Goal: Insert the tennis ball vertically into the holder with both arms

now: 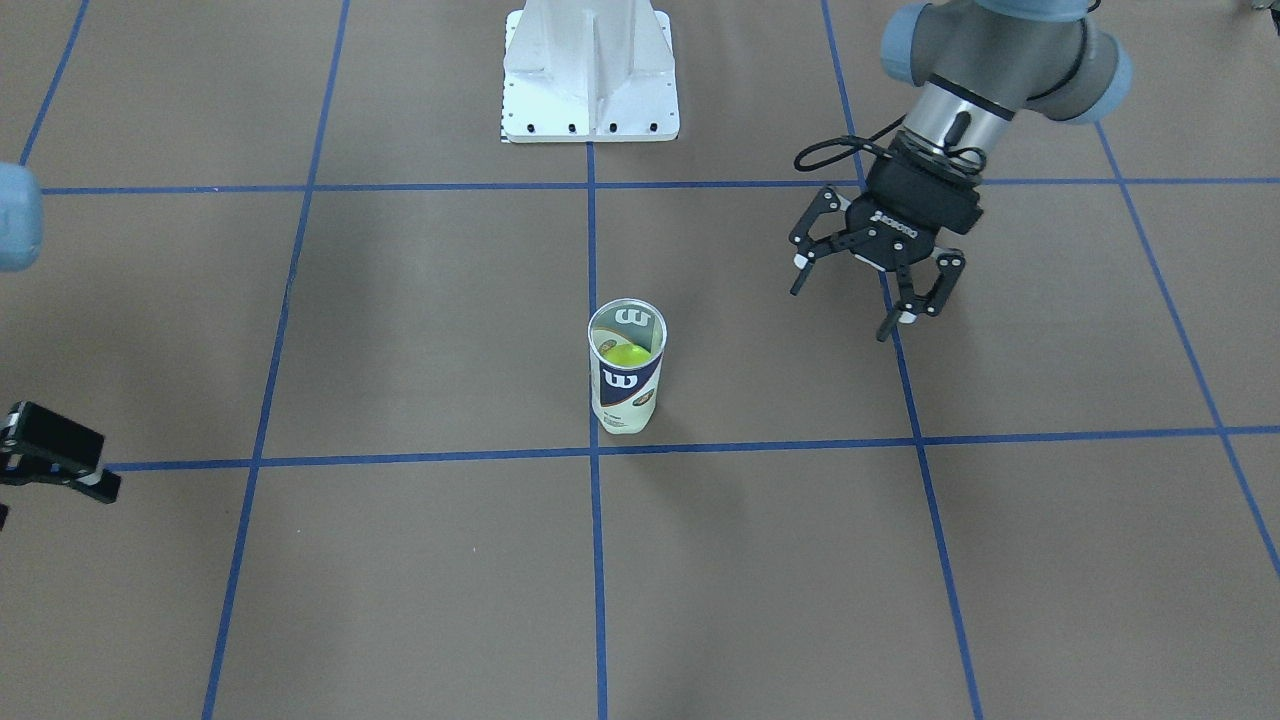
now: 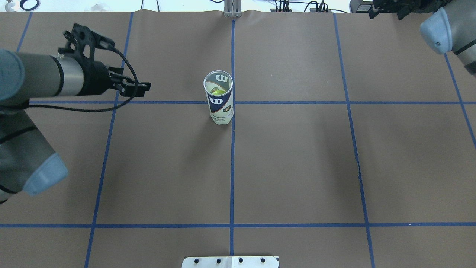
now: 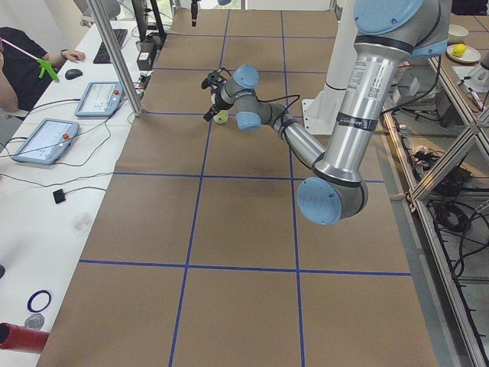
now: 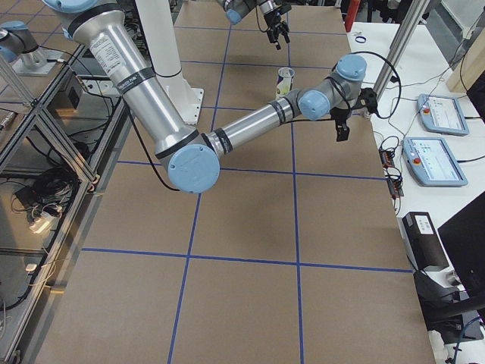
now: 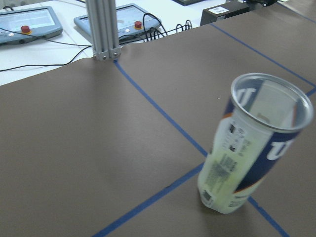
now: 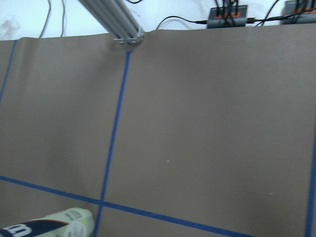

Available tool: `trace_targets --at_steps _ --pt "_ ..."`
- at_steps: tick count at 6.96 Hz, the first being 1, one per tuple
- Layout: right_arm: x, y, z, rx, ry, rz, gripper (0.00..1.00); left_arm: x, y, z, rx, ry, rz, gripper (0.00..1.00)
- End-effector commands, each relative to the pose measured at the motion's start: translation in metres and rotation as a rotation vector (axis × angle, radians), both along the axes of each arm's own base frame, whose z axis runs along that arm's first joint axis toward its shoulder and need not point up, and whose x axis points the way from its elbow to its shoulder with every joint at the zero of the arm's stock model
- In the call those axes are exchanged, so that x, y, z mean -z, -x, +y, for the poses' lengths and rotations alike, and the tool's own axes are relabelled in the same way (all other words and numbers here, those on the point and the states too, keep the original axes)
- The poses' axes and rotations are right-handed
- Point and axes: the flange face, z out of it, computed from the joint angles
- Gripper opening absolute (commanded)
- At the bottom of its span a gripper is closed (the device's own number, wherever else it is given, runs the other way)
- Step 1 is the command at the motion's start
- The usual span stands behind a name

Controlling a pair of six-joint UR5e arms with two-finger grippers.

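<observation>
1. Left of the overhead view: left end effector (image 2: 142, 86), fingers spread apart, empty, well apart from the can (image 2: 220, 106).
2. Centre: the can stands upright on the counter (image 2: 297, 167) with the tennis ball (image 2: 218, 91) inside. Likely hazard: a low arm sweep clipping its rim would topple it.
3. Upper right corner: right end effector (image 2: 385, 9), mostly cropped; cannot tell its spread.

Holder (image 1: 627, 380) upright alone, free rm all sides; mouth open, ball (image 1: 625, 354) low inside.
</observation>
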Motion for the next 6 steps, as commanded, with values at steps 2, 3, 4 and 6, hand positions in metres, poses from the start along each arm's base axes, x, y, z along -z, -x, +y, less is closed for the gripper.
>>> trace_targets --at_steps 2,3,4,6 --pt "-0.117 -0.060 0.011 0.018 0.067 0.054 1.00 0.002 0.033 -0.072 -0.008 0.150 -0.201 1.00" --pt "-0.146 -0.064 0.027 0.015 0.096 0.067 1.00 -0.003 0.054 -0.079 -0.037 0.173 -0.184 1.00" --pt "-0.171 -0.069 0.037 -0.010 0.114 0.135 1.00 -0.036 0.065 -0.088 -0.150 0.335 -0.171 1.00" --pt "-0.190 -0.076 0.051 -0.029 0.121 0.189 1.00 -0.094 0.179 -0.108 -0.138 0.652 -0.269 1.00"
